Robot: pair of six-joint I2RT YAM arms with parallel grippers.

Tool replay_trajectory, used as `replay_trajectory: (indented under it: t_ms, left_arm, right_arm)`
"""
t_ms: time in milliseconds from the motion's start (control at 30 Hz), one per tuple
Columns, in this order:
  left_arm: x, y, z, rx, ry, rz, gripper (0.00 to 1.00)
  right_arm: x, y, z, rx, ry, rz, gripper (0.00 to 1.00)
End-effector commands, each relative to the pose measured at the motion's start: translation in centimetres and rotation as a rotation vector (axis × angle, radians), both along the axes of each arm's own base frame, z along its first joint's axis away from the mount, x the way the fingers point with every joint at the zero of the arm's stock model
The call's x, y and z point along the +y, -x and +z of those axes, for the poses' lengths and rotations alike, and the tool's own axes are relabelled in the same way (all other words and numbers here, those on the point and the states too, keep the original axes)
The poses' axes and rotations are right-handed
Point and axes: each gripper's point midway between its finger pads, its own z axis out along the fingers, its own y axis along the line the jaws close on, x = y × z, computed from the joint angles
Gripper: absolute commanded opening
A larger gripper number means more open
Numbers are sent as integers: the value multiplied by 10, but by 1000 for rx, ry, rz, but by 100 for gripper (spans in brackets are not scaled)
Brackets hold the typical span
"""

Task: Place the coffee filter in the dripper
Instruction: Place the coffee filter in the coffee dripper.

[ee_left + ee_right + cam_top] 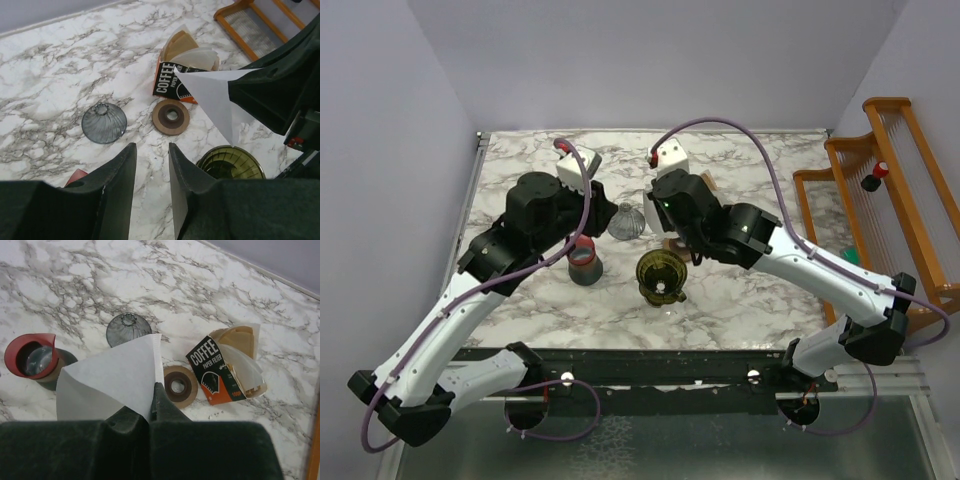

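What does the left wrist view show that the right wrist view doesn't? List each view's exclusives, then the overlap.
Left wrist only: the green dripper and the open left gripper. Right wrist only: the open mouth of the red-rimmed jug. Both: the coffee filter pinched by the right gripper, the COFFEE carton, the brown ring and the grey glass cone.
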Motion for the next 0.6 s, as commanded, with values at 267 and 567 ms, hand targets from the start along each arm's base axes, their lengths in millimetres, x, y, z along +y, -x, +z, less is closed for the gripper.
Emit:
replay_trajectory:
  t_ms: [267, 567]
  left_arm:
    - [3, 41, 59, -178, 59, -171, 43]
    - [-11, 61, 52, -164, 70, -308, 51]
  right_arm:
    - [-14, 41, -7, 201, 117, 145, 1]
    - [-12, 84, -18, 403, 105, 282, 1]
